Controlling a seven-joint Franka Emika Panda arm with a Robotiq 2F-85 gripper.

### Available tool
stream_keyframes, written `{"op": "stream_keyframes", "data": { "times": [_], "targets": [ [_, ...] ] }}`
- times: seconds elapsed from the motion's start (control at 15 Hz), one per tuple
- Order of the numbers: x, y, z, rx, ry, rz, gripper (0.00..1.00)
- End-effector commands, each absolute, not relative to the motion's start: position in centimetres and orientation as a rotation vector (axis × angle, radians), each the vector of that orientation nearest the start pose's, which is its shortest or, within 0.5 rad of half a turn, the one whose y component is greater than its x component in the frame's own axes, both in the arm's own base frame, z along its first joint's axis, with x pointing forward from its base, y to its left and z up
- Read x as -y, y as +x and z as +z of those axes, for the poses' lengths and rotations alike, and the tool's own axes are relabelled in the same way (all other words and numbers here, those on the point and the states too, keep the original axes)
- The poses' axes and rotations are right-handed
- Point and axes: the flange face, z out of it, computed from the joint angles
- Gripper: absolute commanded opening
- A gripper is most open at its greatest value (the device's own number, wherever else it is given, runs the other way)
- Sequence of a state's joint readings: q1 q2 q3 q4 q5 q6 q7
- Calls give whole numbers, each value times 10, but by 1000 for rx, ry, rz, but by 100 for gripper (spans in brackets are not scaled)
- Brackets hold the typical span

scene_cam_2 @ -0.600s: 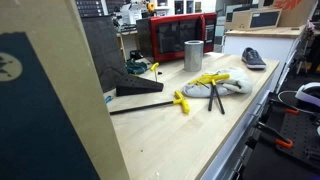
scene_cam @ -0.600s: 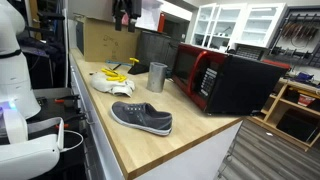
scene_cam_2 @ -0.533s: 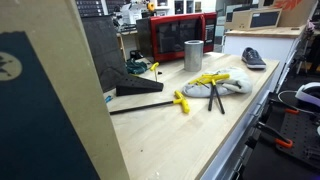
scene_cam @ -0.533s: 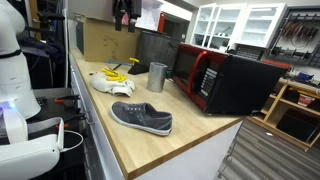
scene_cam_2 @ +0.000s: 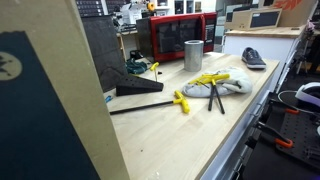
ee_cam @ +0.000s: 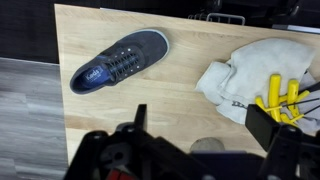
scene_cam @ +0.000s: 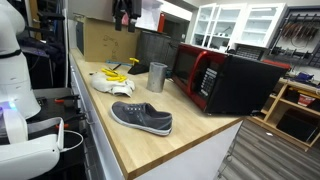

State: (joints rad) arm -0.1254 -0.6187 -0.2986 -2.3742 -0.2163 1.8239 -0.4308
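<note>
On the near part of the long light wooden bench (scene_cam: 140, 150), in an exterior view, a dark grey canvas lace-up shoe (scene_cam: 141, 117) lies on its sole, well apart from everything else. Farther along, near the left edge, rests a crumpled white cloth (scene_cam: 105, 84). Several yellow-handled tools (scene_cam: 118, 71) lie across its far side, touching it. To the right of the cloth stands an upright grey metal cup (scene_cam: 157, 77), apart from the cloth. Right of the cup, close beside it, sits a red and black microwave oven (scene_cam: 215, 78). Beyond the cloth, towards the far end of the bench, stands a brown cardboard box (scene_cam: 100, 40). The black tool (scene_cam: 124, 15) hangs high over the middle of the bench, well above the cloth and the cup and touching neither.

In the wrist view the tool (ee_cam: 200, 135) fills the bottom edge. Its dark fingers stand wide apart and grip nothing. Past them the shoe lies at the upper left on the bare wood, and the cloth with the yellow-handled tools lies at the right, the two well apart.

In an exterior view a single yellow-handled piece (scene_cam_2: 181, 101) lies on the wood just near of the cloth, at the end of a long black bar (scene_cam_2: 140, 106)
</note>
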Motion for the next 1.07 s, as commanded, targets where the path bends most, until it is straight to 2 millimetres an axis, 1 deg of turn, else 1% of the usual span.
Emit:
{"op": "stream_keyframes", "data": {
  "times": [0.0, 0.13, 0.27, 0.47, 0.73, 1.0],
  "targets": [
    [186, 332, 537, 167, -3192, -49, 100],
    [186, 332, 537, 167, -3192, -49, 100],
    [179, 336, 538, 200, -3204, -56, 100],
    [160, 349, 535, 264, -3183, -58, 100],
    [124, 366, 526, 387, -3152, -57, 100],
    [81, 381, 513, 518, -3122, -50, 100]
  ]
}}
